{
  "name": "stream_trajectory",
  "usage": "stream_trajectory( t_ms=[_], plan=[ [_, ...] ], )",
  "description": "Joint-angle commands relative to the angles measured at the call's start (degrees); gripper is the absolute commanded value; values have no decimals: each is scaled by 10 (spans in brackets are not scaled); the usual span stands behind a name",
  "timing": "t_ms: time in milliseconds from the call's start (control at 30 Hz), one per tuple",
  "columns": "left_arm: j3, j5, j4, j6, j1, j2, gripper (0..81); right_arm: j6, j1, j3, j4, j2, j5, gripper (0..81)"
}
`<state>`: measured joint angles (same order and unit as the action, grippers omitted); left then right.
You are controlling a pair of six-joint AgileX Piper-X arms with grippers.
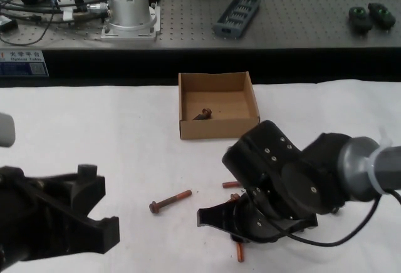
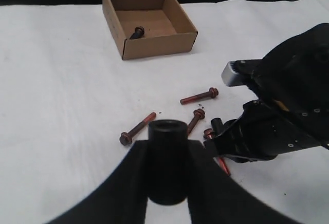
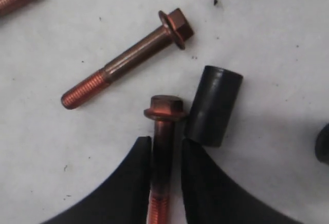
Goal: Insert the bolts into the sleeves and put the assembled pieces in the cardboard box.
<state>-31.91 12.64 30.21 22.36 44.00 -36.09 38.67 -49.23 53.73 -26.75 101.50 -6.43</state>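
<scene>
Left fingers [image 2: 126,188] clamped an upright sleeve [image 2: 167,167]; right fingers [image 3: 211,183] closed on a bolt [image 3: 163,131] lying on the counter [image 1: 94,129], near the box [image 1: 219,126], which held one assembled piece [image 1: 204,114].

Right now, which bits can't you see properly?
High view: the small dark piece in the brown cardboard box is too small to tell bolt from sleeve.
High view: the black right arm hides parts of the loose copper bolts beneath it.
Right wrist view: the copper hex-head bolt has its threaded end cut off by the picture's edge.
</scene>
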Motion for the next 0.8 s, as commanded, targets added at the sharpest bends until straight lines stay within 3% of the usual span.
stream_trajectory(
  t_ms=[0, 567, 767],
  plan=[
    [-15, -1, -4, -24, -2, 5, 83, -11, -1, 14, -13, 5, -7, 138],
    [-16, -1, 1, -30, -2, 5, 83, -21, -2, 13, -66, 26, -30, 137],
    [-16, -1, 1, -30, -2, 5, 83, -39, -2, 13, -69, 26, -30, 90]
  ],
)
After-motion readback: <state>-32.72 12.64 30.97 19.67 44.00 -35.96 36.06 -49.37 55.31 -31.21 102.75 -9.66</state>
